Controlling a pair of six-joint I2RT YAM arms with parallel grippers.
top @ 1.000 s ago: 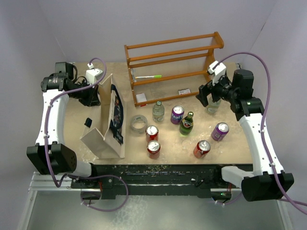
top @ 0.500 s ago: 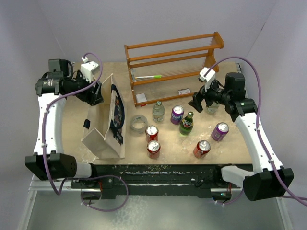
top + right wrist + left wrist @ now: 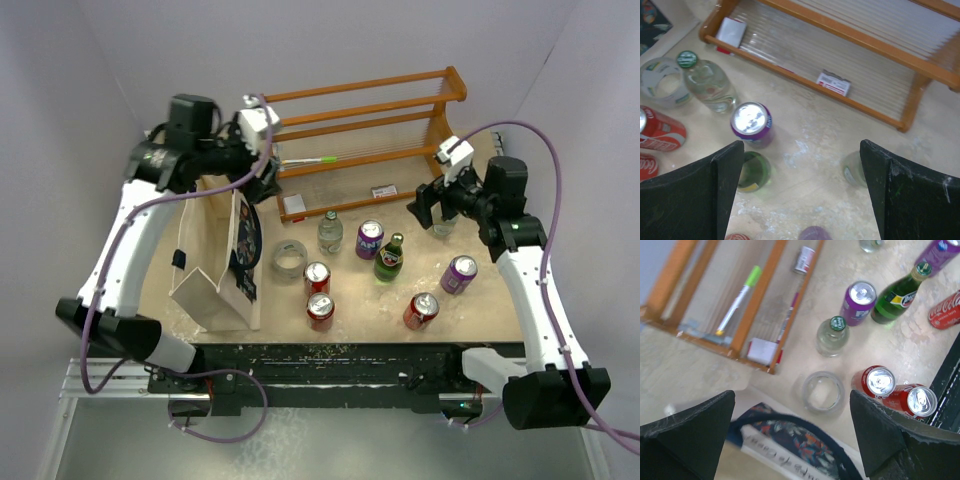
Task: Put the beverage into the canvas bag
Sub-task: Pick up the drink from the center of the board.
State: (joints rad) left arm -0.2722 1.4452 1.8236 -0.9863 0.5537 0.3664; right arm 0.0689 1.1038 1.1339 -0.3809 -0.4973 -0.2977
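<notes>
Left tool (image 3: 792,399) and right tool (image 3: 801,144) both gape empty. The drinks (image 3: 370,240) sit mid-frame on the worktop (image 3: 482,302), and the canvas bag (image 3: 215,272) at left awaits one.

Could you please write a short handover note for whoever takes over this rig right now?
Left gripper: open, empty, raised near the far end of the canvas bag, beside the wooden rack.
Right gripper: open, empty, above the table in front of the rack.
The bag stands open on the table's left; no drink shows inside it from above.
Drinks stand on the table, among them the green bottle and a purple can.
Done: nothing that shows. Left: grasp a drink and put it in the bag.
</notes>
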